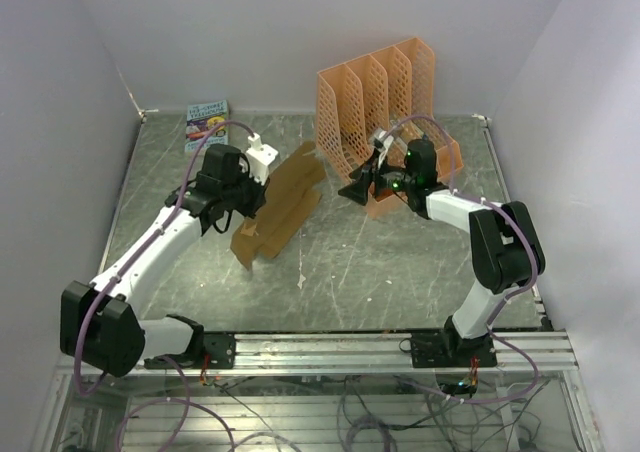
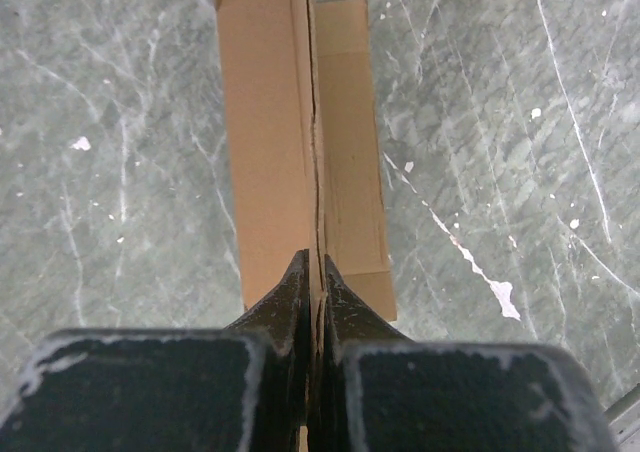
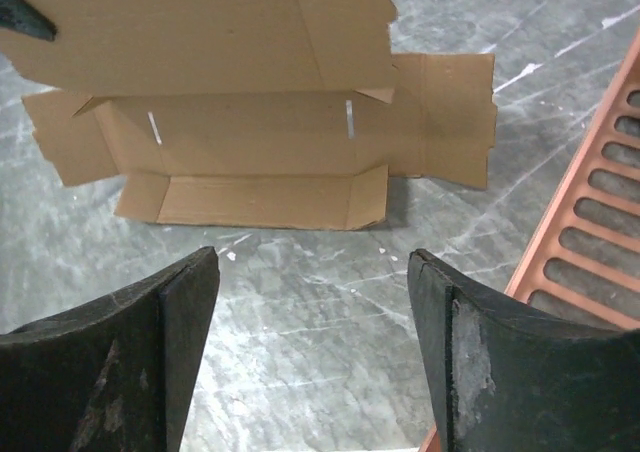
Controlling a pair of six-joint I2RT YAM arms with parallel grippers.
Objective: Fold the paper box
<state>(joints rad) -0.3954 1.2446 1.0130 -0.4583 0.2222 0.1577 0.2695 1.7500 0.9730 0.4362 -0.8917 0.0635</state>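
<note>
So, the left gripper (image 2: 312,272) is clamped tight on a thin raised flap of the paper box (image 1: 285,204) — the cardboard edge runs straight between its fingers. The box is held partly unfolded above the table (image 1: 400,272), left of centre and nearer the far edge. The right gripper (image 3: 312,272) hovers wide open with nothing in it — just beside the orange rack (image 1: 380,102) at the far edge. Its tips look clear of the box, though that's hard to judge from above.
</note>
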